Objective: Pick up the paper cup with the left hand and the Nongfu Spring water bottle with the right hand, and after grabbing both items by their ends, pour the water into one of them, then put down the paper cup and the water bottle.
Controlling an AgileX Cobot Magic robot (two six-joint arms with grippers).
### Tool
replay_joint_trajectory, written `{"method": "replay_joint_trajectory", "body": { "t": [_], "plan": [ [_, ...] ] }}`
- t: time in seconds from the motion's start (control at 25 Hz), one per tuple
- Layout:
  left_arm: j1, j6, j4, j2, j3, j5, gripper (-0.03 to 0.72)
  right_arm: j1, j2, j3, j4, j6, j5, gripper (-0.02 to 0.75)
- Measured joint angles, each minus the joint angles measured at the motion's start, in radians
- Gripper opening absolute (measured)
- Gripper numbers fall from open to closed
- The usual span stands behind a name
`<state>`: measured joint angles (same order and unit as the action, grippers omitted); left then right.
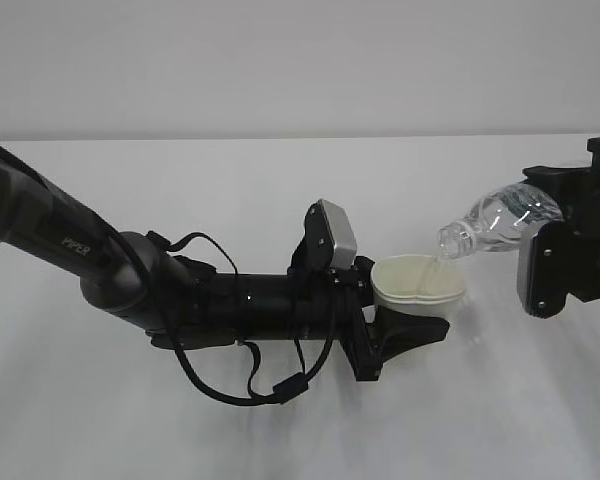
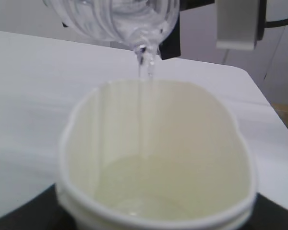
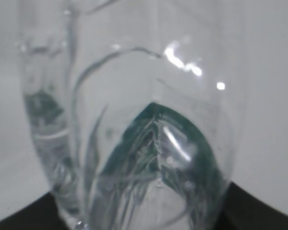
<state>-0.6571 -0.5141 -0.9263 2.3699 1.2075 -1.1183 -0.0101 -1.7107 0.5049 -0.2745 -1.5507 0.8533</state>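
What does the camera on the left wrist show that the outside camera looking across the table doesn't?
Only the left wrist view looks down into the paper cup, showing water pooled at its bottom and its squeezed, oval rim. Only the exterior view shows both arms: the left gripper holding the cup from the side and the right gripper holding the tilted Nongfu Spring water bottle by its base. Both show a thin stream falling from the bottle's mouth into the cup, above the white table.

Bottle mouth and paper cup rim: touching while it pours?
Apart. The left wrist view shows the bottle mouth above the paper cup, with a falling stream of water and table visible between them.
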Motion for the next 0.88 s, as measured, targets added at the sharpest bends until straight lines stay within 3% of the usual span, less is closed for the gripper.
{"method": "replay_joint_trajectory", "body": {
  "t": [0.88],
  "plan": [
    [0.000, 0.000, 0.000, 0.000, 0.000, 0.002, 0.430, 0.000, 0.000, 0.000, 0.000, -0.011, 0.000, 0.375]
  ]
}}
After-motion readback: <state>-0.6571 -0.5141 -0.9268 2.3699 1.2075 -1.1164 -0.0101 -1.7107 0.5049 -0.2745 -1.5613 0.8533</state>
